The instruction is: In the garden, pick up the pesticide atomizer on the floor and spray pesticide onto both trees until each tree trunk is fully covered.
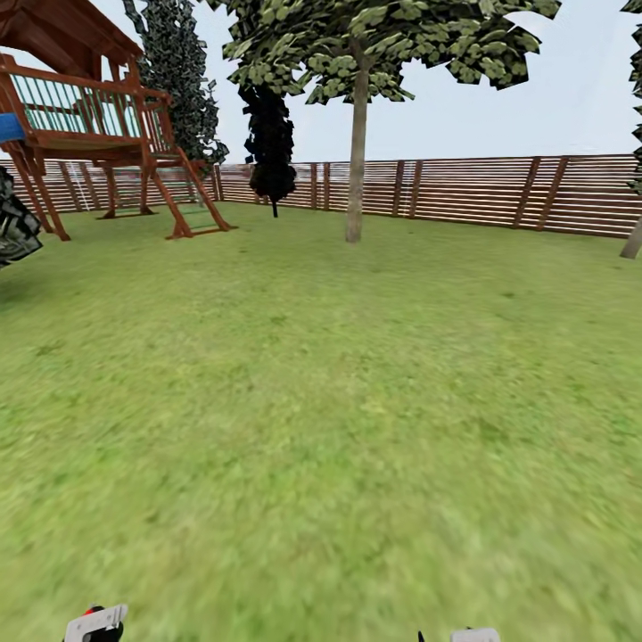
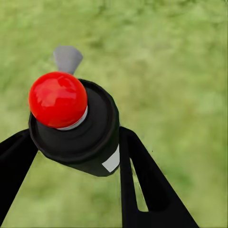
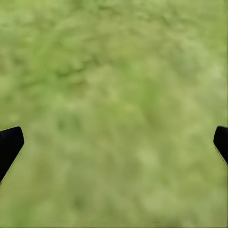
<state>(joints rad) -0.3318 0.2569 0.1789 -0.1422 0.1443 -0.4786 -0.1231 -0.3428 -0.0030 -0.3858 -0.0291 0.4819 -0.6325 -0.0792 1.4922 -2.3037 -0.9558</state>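
The pesticide atomizer (image 2: 92,133) is a black canister with a round red knob (image 2: 58,99) and a grey nozzle (image 2: 67,58). My left gripper (image 2: 73,149) is shut on it, one black finger (image 2: 142,180) on each side, above the grass. Its top peeks in at the head view's lower edge (image 1: 96,622). One tree stands far ahead by the fence, its bare grey-beige trunk (image 1: 357,160) under blocky green leaves. Another trunk's base (image 1: 632,241) shows at the right edge. My right gripper (image 3: 114,142) is open over bare lawn, holding nothing.
A brown slat fence (image 1: 464,192) runs along the far side of the lawn (image 1: 321,401). A wooden play tower with a ladder (image 1: 98,134) stands at the back left. A thin dark tree (image 1: 269,152) grows by the fence. A dark object (image 1: 13,223) intrudes at the left edge.
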